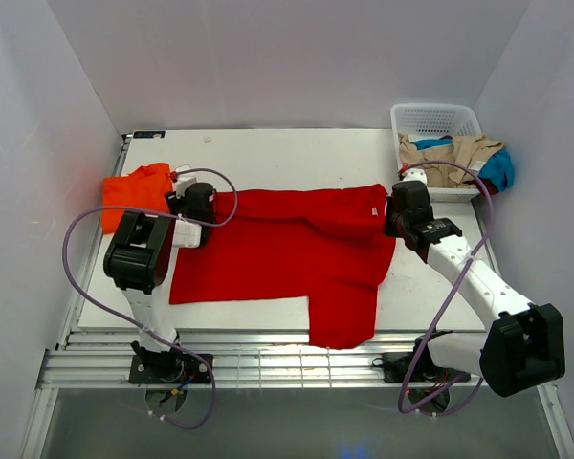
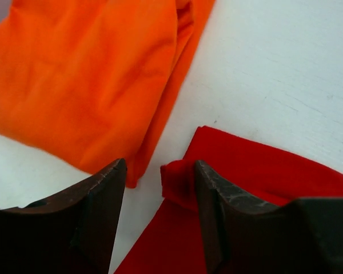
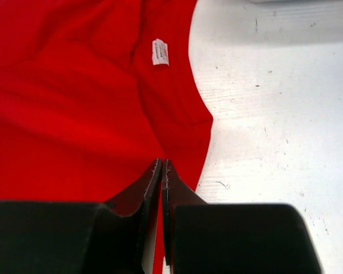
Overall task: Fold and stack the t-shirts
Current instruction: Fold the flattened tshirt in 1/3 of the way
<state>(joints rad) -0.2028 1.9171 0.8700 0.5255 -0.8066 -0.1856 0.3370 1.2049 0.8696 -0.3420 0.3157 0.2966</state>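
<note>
One red t-shirt [image 1: 287,251], spread mid-bench [image 1: 268,153] for folding: left gripper [image 2: 160,165] fingers spread over its corner, right gripper [image 3: 162,164] pinching its collar-side edge, likely anchoring it; orange t-shirt [image 1: 134,191] folded at the left edge.

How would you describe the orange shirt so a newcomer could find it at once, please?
Find the white table. At its left edge lies a bunched orange shirt. Its neighbour, the red shirt, is larger and spread across the middle.

Soft, matt cloth on red t-shirt [image 1: 277,253] and orange t-shirt [image 1: 134,191]; scuffed matt white table [image 1: 287,153]; white plastic lattice basket [image 1: 430,121].
</note>
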